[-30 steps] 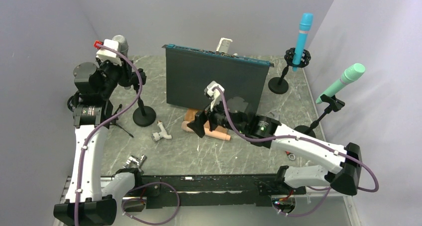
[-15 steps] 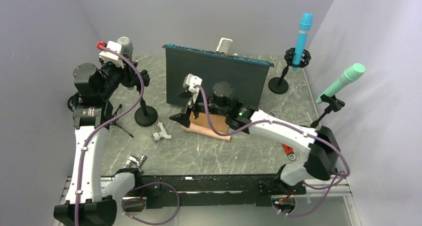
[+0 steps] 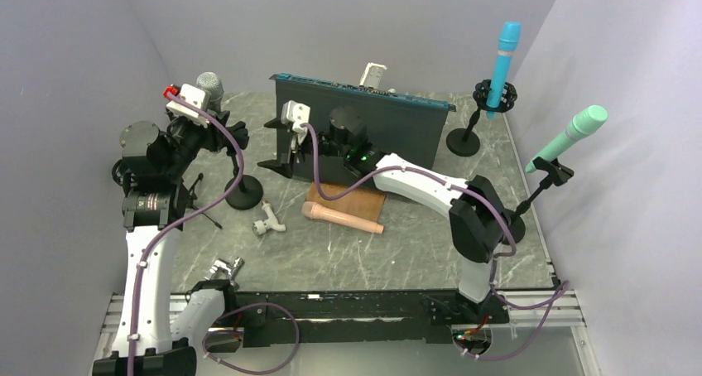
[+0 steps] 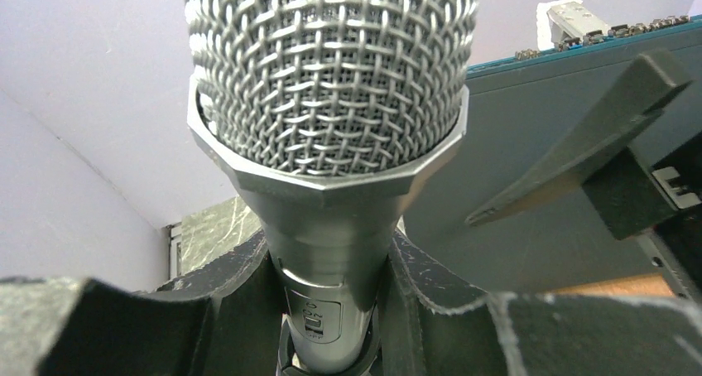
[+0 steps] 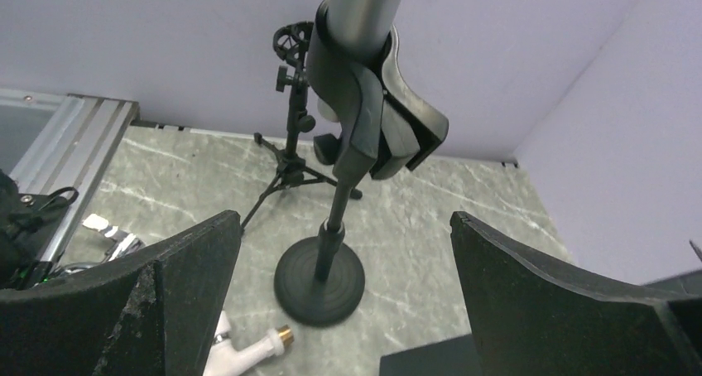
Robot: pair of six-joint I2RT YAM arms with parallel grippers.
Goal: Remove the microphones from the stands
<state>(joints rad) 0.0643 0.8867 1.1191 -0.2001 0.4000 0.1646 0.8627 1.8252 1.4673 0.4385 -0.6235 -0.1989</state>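
The silver microphone (image 3: 209, 84) with a mesh head (image 4: 331, 103) sits in the clip of a black stand (image 3: 242, 192) at the table's left. My left gripper (image 3: 222, 134) is shut on the microphone's grey body just under the head, one finger (image 4: 223, 310) on each side. In the right wrist view the grey microphone body (image 5: 360, 3) rests in the stand's clip (image 5: 377, 119) above the round base (image 5: 319, 283). My right gripper (image 3: 275, 144) hangs open just right of the stand, holding nothing, and the right wrist view frames the stand's pole between the wide-apart fingers of the right gripper (image 5: 343, 227).
A dark upright panel (image 3: 364, 136) stands mid-table with a wooden block and peach handle (image 3: 343, 214) in front. A white fitting (image 3: 269, 221) lies by the stand base. A small tripod (image 5: 290, 144) stands to the left of it. A blue microphone (image 3: 502, 57) and a green one (image 3: 571, 136) are at the right.
My right arm has swung left and up from the wooden block to just beside the stand, still open. The left gripper keeps its hold and has shifted slightly right with the microphone.
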